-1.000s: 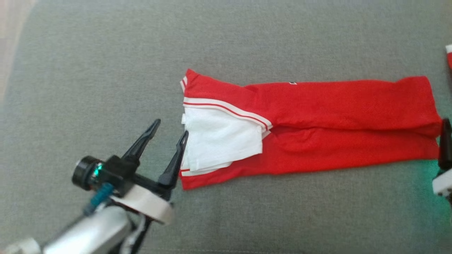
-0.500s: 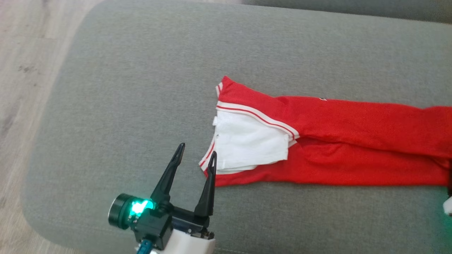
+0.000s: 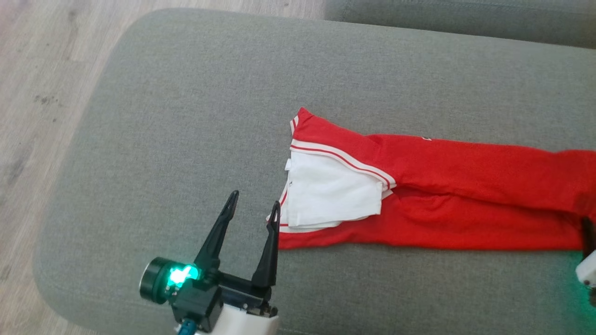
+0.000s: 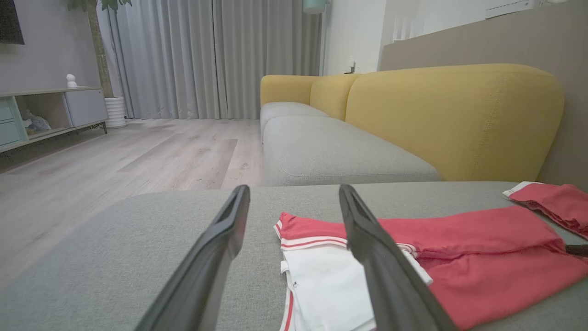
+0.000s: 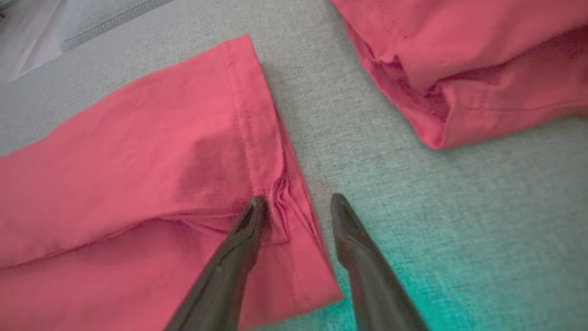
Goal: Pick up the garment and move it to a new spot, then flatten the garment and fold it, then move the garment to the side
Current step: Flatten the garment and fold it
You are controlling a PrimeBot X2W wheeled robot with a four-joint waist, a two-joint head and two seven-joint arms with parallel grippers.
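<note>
The red garment (image 3: 465, 186) lay lengthwise on the grey cushion (image 3: 186, 93), left gripper (image 3: 254, 200) spread beside its striped end, right gripper (image 5: 297, 202) parted astride the hem (image 5: 257, 138), where a shallow pinch could catch one layer and undo the fold.

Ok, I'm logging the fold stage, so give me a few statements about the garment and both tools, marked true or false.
1. The garment lies stretched along the grey cushion. True.
2. The left tool is shut on the garment. False: it is open, at the garment's edge.
3. The right tool is open over the hem. True.
4. Just one red piece lies on the cushion. False: a second red piece lies near the hem.
</note>
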